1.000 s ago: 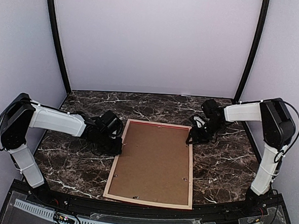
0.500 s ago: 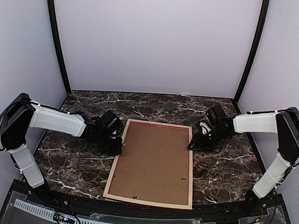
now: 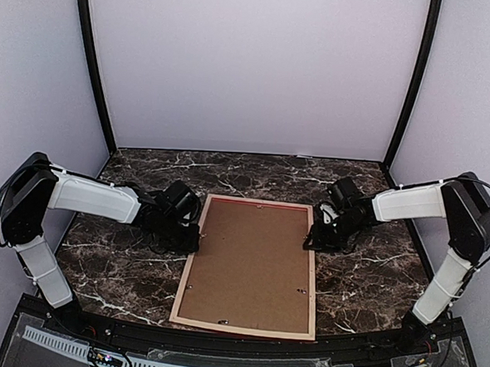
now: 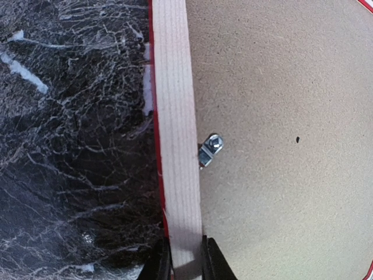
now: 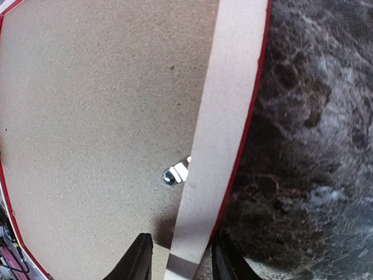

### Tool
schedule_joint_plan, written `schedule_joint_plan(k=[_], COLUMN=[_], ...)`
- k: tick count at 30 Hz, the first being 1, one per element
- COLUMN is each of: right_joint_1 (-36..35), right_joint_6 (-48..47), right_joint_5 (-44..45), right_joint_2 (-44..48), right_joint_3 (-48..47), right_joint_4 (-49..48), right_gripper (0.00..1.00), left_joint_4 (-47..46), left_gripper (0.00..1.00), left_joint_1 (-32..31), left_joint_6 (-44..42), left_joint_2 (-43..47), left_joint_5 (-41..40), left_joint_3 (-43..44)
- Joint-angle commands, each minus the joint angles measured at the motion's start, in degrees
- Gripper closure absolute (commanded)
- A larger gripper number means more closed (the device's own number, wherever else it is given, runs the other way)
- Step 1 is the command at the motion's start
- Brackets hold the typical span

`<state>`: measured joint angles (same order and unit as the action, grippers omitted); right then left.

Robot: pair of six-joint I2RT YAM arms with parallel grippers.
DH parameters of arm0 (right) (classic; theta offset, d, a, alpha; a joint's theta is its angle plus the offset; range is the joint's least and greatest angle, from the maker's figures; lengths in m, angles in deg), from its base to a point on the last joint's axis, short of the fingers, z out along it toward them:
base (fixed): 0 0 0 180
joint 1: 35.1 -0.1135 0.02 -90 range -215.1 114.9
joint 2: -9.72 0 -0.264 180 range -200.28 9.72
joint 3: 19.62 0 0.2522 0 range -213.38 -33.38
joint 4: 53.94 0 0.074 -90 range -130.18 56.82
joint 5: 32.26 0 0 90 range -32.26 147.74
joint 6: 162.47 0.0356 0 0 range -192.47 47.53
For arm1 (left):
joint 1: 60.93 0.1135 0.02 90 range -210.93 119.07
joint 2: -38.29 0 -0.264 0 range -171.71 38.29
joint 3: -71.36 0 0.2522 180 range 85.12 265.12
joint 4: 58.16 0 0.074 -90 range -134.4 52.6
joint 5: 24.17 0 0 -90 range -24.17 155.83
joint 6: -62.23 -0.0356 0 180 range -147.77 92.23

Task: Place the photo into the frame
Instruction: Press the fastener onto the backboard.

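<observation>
- The frame [image 3: 244, 328] lies flat, back upward, in the middle of the dark marbled surface [image 3: 364, 274]. Its long sides run from the near edge towards the far edge, and its near short side lies close to the near edge.
- Pale wood rails show all round the frame, with a thin line of red along their outer edges.
- A brown backing board [image 3: 253, 263] fills the opening of the frame.
- The left end effector [image 3: 193, 239] is low on the surface at the frame's left long rail, nearer the far end of that rail than the near end.
- In the left wrist view its fingers [image 4: 214, 262] stand narrow and press against both sides of that rail, so it is holding the frame.
- A small metal clip [image 4: 210, 150] sits on the backing board just beside the inner edge of the left rail, a little ahead of the fingers.
- The right end effector [image 3: 312, 237] is low at the right long rail, also towards its far end, roughly opposite the left one.
- In the right wrist view its two fingers straddle the right rail. The inner finger [image 5: 134, 259] is over the backing board with a sliver of board showing between it and the wood, and the outer one is at the red edge, so it stands a little wider than the rail and is not pinching it.
- Another clip [image 5: 173, 175] sits at the inner edge of the right rail, just ahead of those fingers.
</observation>
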<state>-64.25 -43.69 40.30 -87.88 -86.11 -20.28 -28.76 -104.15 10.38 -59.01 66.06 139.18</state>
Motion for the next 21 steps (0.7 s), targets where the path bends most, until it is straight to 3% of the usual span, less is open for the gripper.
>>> schedule_joint_plan(k=[1, 6, 10, 16, 21], right_joint_1=[-0.74, -0.73, -0.73, -0.74, -1.42], right_joint_6=[-3.17, -6.63, -8.13, -7.72, -5.03], right_joint_5=[-0.03, 0.89, 2.87, 7.53, 9.05], right_joint_2=[-4.76, -9.41, -9.60, -3.66, 3.05], right_joint_3=[-6.60, -13.82, -16.65, -13.55, -8.40], right_joint_4=[-2.68, -0.19, 1.71, 2.62, 2.07], right_gripper=[0.65, 0.64, 0.56, 0.39, 0.34], left_joint_4=[-0.55, -1.76, -1.45, -0.85, -2.30], left_gripper=[1.00, 1.00, 1.00, 1.00, 1.00], left_joint_1=[0.27, 1.64, 2.02, 2.05, 2.00], left_joint_6=[-0.69, 0.19, 0.11, 1.04, 3.31], left_joint_2=[-0.77, 0.93, 1.92, 2.93, 4.14], left_joint_5=[3.76, 4.48, 3.37, 1.83, 1.29], left_joint_3=[-1.89, -2.90, -2.96, -2.93, -4.80])
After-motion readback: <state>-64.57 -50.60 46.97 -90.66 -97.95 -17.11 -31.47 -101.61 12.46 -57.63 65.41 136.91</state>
